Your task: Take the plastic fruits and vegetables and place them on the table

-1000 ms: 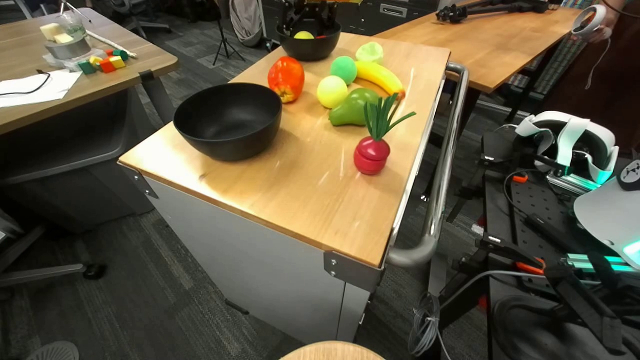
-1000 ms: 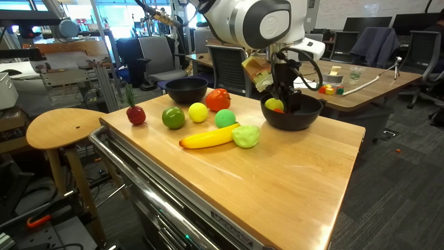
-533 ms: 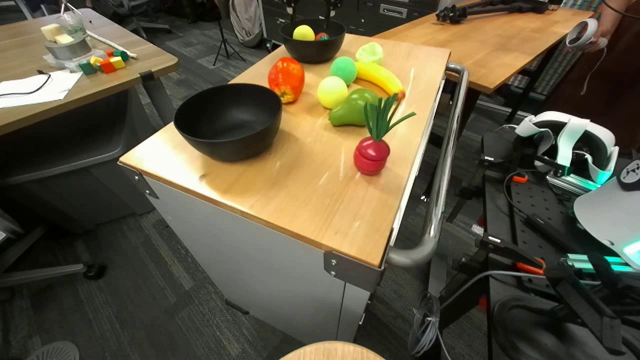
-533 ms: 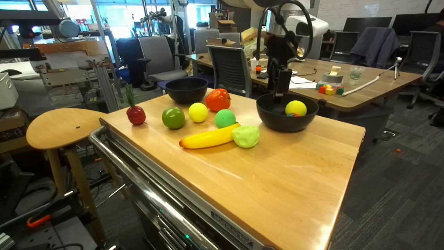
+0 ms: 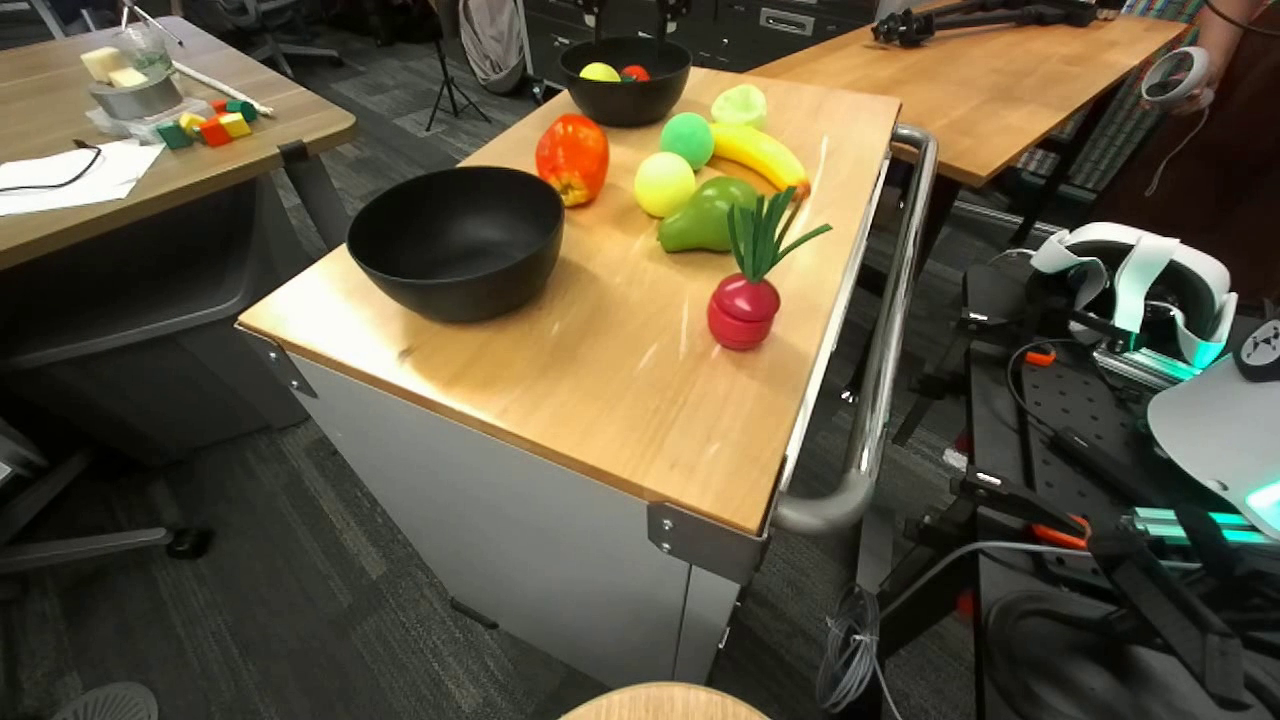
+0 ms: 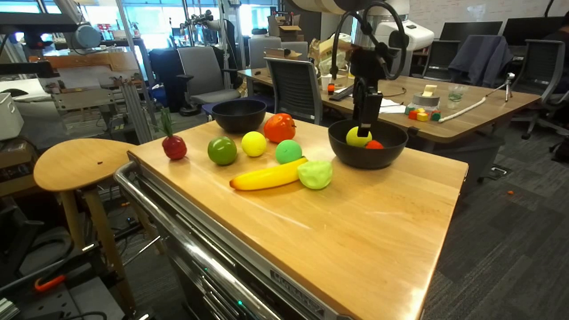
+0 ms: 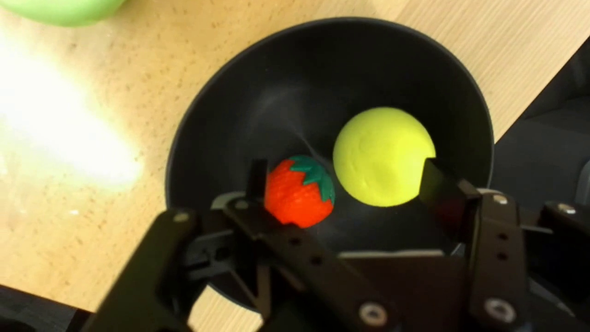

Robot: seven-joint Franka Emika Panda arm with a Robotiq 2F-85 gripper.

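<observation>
Upright radish [image 6: 174,147] and yellow banana [image 6: 269,175] rest on the table [image 6: 378,235]

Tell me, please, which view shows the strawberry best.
The wrist view: the strawberry appears large, with green leaves visible. In both exterior views the black bowl hides its lower side; a small red patch shows.

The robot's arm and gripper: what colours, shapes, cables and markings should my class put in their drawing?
In an exterior view the arm has rounded white casing with dark patches, and black cabling in loops. In the wrist view the gripper is black, with long bars and round silvery screws. No marking is clear enough to read.
</observation>
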